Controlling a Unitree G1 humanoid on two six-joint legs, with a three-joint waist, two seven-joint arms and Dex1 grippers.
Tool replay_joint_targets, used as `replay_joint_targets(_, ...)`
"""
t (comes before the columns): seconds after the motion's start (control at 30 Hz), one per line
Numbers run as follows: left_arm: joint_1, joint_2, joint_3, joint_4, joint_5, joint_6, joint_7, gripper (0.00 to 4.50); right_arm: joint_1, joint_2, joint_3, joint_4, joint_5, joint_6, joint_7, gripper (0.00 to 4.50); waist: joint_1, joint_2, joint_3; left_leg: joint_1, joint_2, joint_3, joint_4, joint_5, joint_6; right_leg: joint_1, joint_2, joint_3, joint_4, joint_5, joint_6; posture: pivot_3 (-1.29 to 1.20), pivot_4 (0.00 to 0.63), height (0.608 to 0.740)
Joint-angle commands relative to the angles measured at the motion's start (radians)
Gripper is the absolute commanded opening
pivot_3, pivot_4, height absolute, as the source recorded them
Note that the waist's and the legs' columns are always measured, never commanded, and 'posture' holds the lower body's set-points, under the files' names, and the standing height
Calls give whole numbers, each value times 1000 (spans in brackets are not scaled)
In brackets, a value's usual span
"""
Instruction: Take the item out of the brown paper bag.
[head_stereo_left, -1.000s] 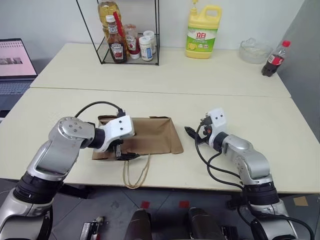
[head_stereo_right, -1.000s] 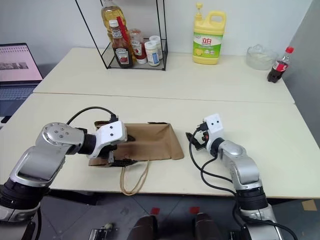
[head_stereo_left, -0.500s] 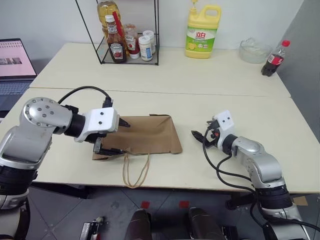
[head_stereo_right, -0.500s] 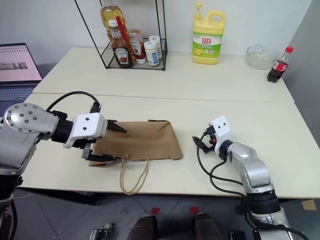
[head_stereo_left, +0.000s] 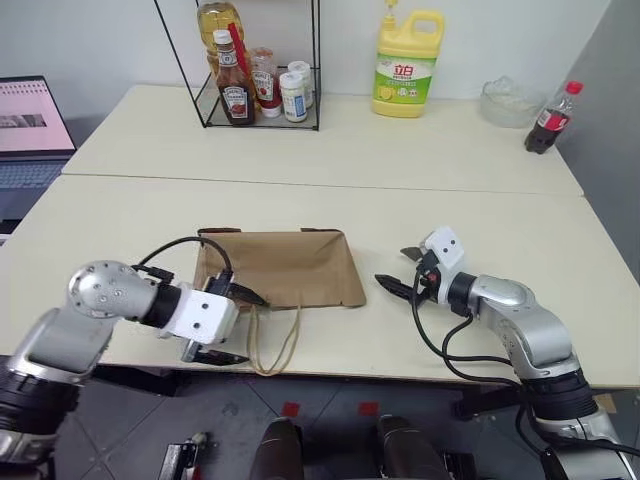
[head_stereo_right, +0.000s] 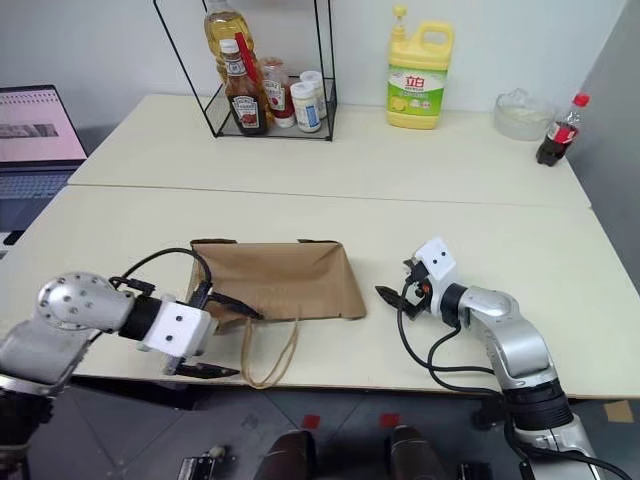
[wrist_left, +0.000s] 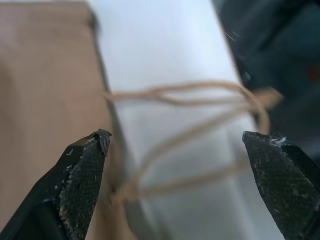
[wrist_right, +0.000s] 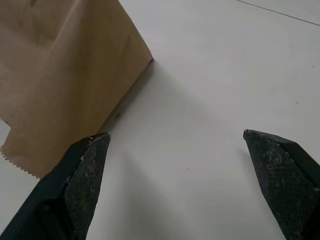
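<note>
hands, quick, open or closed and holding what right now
Left hand: open, holding nothing, by the brown paper bag's twine handles.
Right hand: open, holding nothing.

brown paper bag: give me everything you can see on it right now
The brown paper bag is plain tan kraft paper, creased, lying flat on the near table, with no visible bulge. One long edge is saw-toothed. Its thin twine handles trail to the table's front edge. The open left gripper sits at the bag's near left corner beside the handles; whether it touches the paper cannot be told. The open right gripper is off to the bag's right, apart from it. Nothing rests on top.
</note>
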Motion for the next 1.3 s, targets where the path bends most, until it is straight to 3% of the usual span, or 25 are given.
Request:
replay_joint_targets(0.03, -12, -10, -9, 9, 15, -9, 33, 4500, 4, 1, 9, -50, 4, -18, 3, 4471, -2, 0, 0, 0, 0, 0, 0, 0, 0, 0, 0, 0, 0, 0, 0, 0, 150, 740)
replay_joint_targets(0.13, -11, -15, -15, 25, -2, 6, 32, 3932, 28, -19, 15, -79, 11, -11, 21, 4500, -4, 0, 0, 0, 0, 0, 0, 0, 0, 0, 0, 0, 0, 0, 0, 0, 150, 740)
replay_joint_targets(0.3, -33, -47, -15, 31, -23, 60, 59, 2374, 48, -54, 5, -104, 20, -5, 48, 4500, -5, 0, 0, 0, 0, 0, 0, 0, 0, 0, 0, 0, 0, 0, 0, 0, 150, 740)
replay_joint_targets(0.53, -81, -130, 52, -49, -201, 461, 180, 179, 96, -177, 31, -111, -60, -197, 133, 4500, -3, 0, 0, 0, 0, 0, 0, 0, 0, 0, 0, 0, 0, 0, 0, 0, 150, 740)
replay_joint_targets(0.57, -82, -130, 58, -56, -213, 491, 188, 28, 109, -197, 35, -111, -76, -251, 149, 4500, -4, 0, 0, 0, 0, 0, 0, 0, 0, 0, 0, 0, 0, 0, 0, 0, 150, 740)
replay_joint_targets(0.87, -191, -215, 127, -47, -311, 776, 378, 28, 240, -320, 86, -45, -266, -946, 249, 4500, -3, -2, -1, 1, 0, -1, 1, 0, 0, 2, 0, -1, 0, 0, 0, 0, 150, 740)
replay_joint_targets(1.03, -200, -223, 126, -50, -315, 797, 399, 28, 155, -260, 162, 90, -378, -1209, 201, 4500, -5, -2, -1, 8, 0, 0, 0, 0, 0, 8, 0, 0, 0, 0, 0, 0, 150, 740)
replay_joint_targets(1.3, -215, -235, 118, -33, -314, 798, 414, 28, -32, -64, 284, 335, -592, -1539, 13, 4500, -3, -2, -1, 13, 0, -1, 0, 0, 0, 14, 0, 0, -1, 0, 0, 0, 150, 740)
